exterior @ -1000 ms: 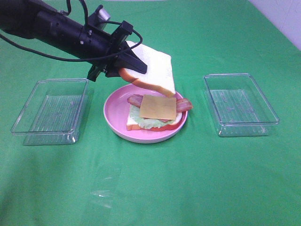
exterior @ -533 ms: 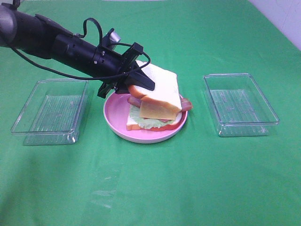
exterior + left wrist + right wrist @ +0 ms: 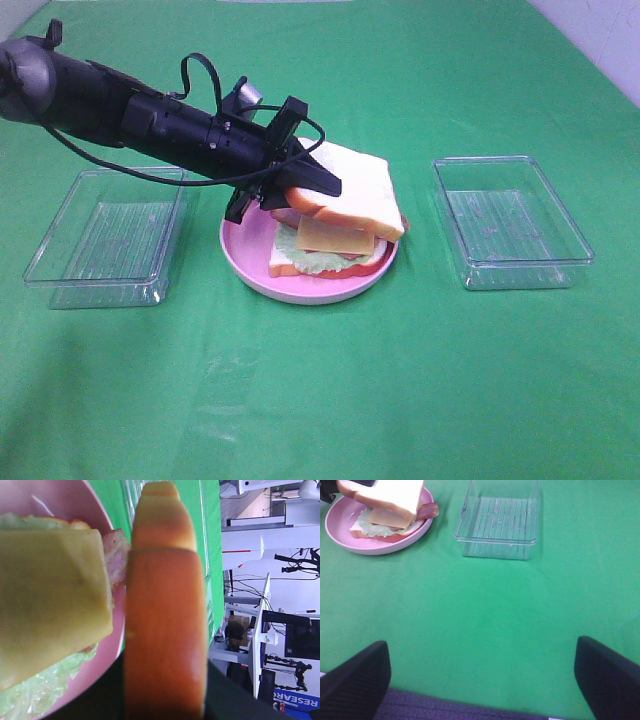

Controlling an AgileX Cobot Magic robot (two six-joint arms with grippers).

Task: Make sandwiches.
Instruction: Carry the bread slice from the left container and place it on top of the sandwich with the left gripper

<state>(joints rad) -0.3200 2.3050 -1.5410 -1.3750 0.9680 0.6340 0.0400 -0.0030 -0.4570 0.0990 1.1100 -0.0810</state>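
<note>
Though unfinished, sandwich on plate

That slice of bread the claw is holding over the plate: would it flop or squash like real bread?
Probably not. The top bread slice juts out from the left claw, held by one crust edge, and stays flat rather than drooping, so it looks stiff. Its crust looks smooth and glossy, so it may be a little slippery. It seems light, since an edge grip carries it.

I see a pink plate on green cloth, flanked left by one clear tray and right by another clear tray.
</note>
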